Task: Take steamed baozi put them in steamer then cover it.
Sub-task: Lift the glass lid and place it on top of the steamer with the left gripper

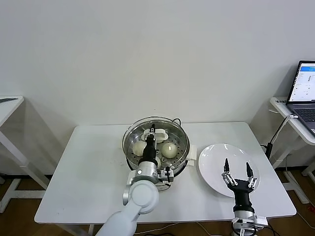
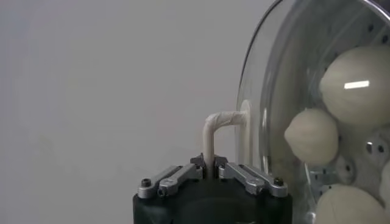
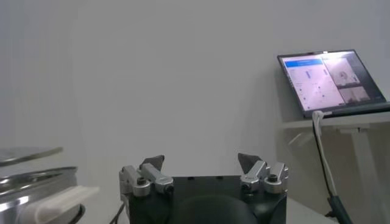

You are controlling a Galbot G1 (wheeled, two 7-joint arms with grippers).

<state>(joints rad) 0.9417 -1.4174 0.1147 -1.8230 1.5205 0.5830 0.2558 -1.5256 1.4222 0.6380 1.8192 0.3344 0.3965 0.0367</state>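
The steamer stands mid-table, a shiny steel pot on a white base. The cover, clear glass with a metal rim, lies over it. My left gripper is shut on the cover's white handle, seen in the left wrist view pinched between the fingertips of that gripper. Cream-white baozi show through the glass on the perforated tray. I cannot tell whether the cover rests fully on the rim. My right gripper hangs open and empty over the white plate.
A bare white plate lies right of the steamer. The steamer's white side handle points toward it. A laptop sits on a side table at the right, and another table edge is at the left.
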